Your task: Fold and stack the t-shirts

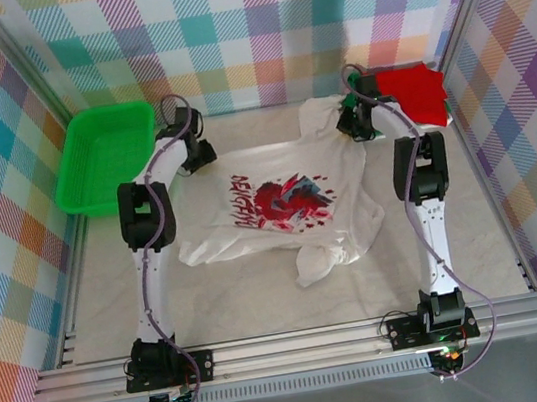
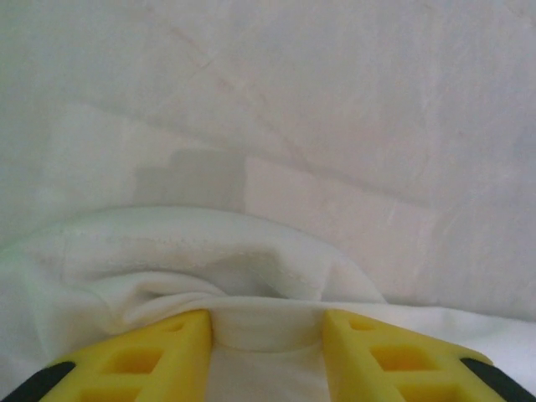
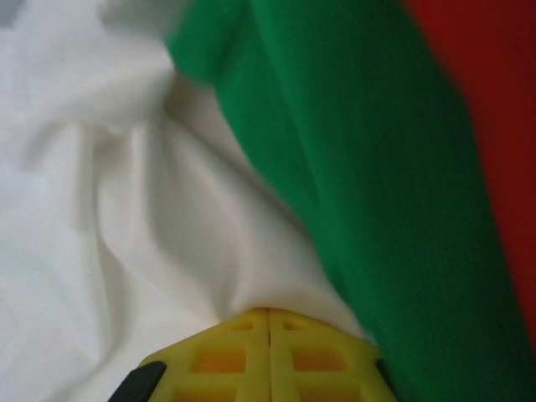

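Cloth comes first beyond the arm bases: the white t-shirt [image 1: 278, 199] lies spread on the pale counter [image 1: 262, 293], red-and-dark print up, near hem rumpled. At its far left corner sits the left gripper [image 1: 198, 151] [image 2: 266, 352], its yellow fingers [image 2: 159, 352] apart with a fold of white cloth between them (whether they pinch it cannot be told). At the far right corner the right gripper [image 1: 350, 120] [image 3: 268, 335] is clenched on the white cloth. Just beyond it, the folded red t-shirt [image 1: 412, 89] lies on the green t-shirt [image 3: 360, 167]. A green tray [image 1: 98, 111] sits far left.
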